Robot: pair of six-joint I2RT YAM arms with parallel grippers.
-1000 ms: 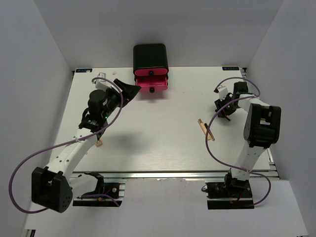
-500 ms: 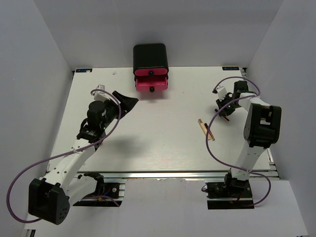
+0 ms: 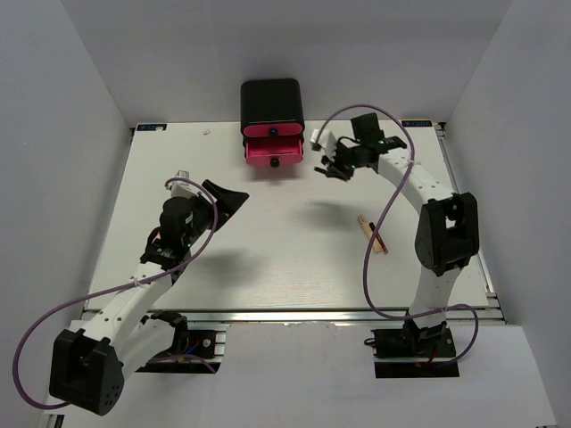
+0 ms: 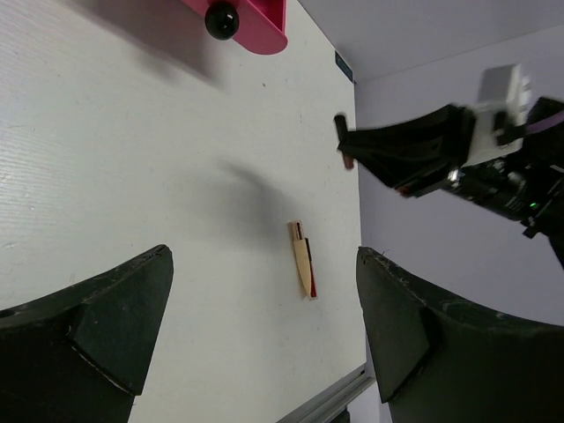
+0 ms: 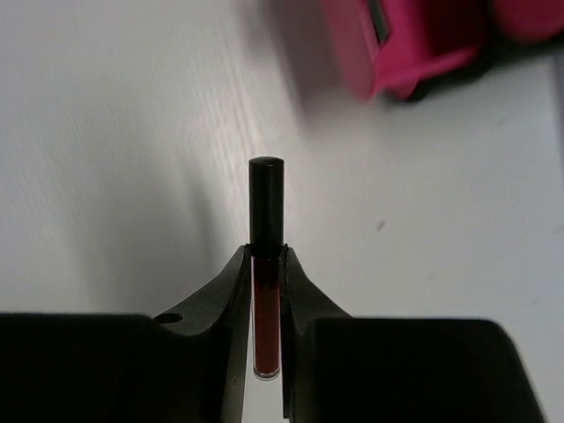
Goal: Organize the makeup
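Note:
My right gripper (image 3: 326, 167) is shut on a slim red-and-black stick (image 5: 266, 264) and holds it above the table, just right of the pink drawers (image 3: 274, 152). The stick's black cap pokes out past the fingertips (image 5: 236, 275). It also shows in the left wrist view (image 4: 344, 141). A beige stick and a red stick (image 3: 373, 234) lie together on the table right of centre; they also show in the left wrist view (image 4: 303, 258). My left gripper (image 3: 228, 193) is open and empty over the left part of the table.
A black box (image 3: 271, 102) stands at the back centre with a pink drawer pulled open; the drawer's black knob (image 4: 221, 19) shows in the left wrist view. White walls enclose the table (image 3: 294, 267) on three sides.
My right arm has swung from the far right side to the back centre beside the pink drawers, carrying the stick. My left arm has drawn back and down a little.

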